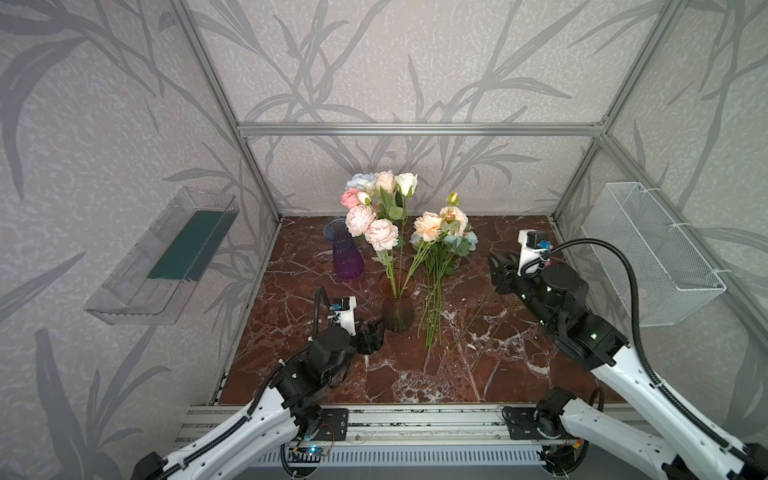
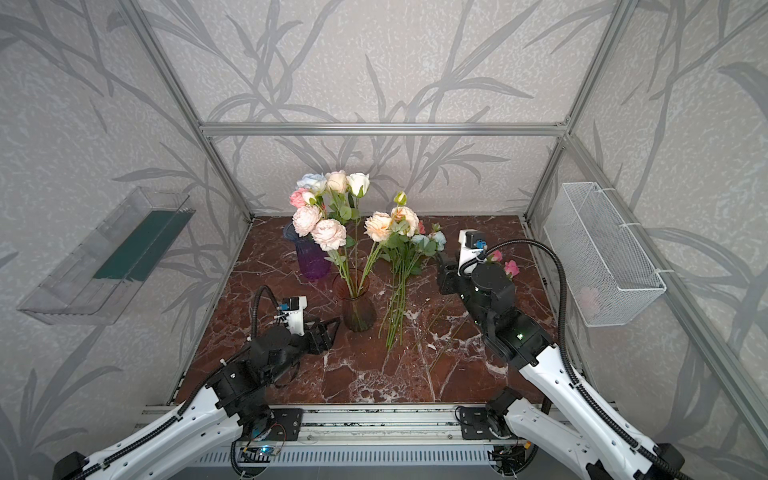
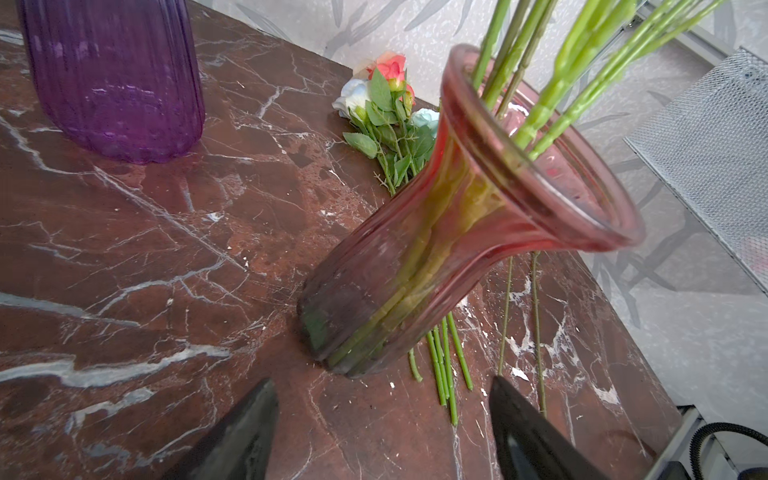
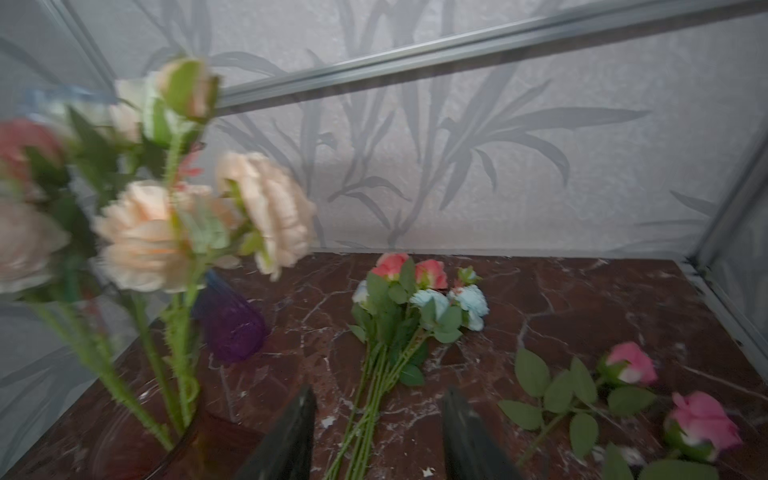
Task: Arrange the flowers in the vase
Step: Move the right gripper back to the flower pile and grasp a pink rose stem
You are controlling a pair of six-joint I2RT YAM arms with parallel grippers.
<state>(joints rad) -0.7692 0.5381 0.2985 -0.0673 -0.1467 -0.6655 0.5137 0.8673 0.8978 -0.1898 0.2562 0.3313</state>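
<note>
Currently the vase [image 1: 397,309], reddish glass with a flared mouth, stands upright near the middle of the marble counter [image 1: 415,382] in both top views. Part of the flowers [image 1: 381,233] already sits in it: pale-blue, cream, white and pink heads at the back, two pale-pink peonies lower down, and two peach heads [image 1: 440,220] with a green bud leaning off to the right. A loose bundle [image 4: 382,320] lies flat on the counter just right of the vase, with stems pointing toward the front edge and coral, white and pale-blue heads toward the back wall. Two pink roses [image 4: 629,365] on leafy stems lie further right, apart from the bundle. A purple vase [image 1: 348,259] stands empty behind and to the left of the reddish one. The left gripper [image 3: 382,379] sits low at the vase's left side. Its jaws are spread with nothing between them, and the vase base is just beyond the tips. Whether a tip touches the glass cannot be told. The right gripper [image 4: 379,390] is raised over the right half of the counter, near the bundle's heads in a top view. Its jaws stand apart and empty, and the wrist view shows the bundle's stems on the counter below the gap. A wire basket [image 1: 660,257] hangs on the right wall and a clear tray [image 1: 137,282] on the left wall.
</note>
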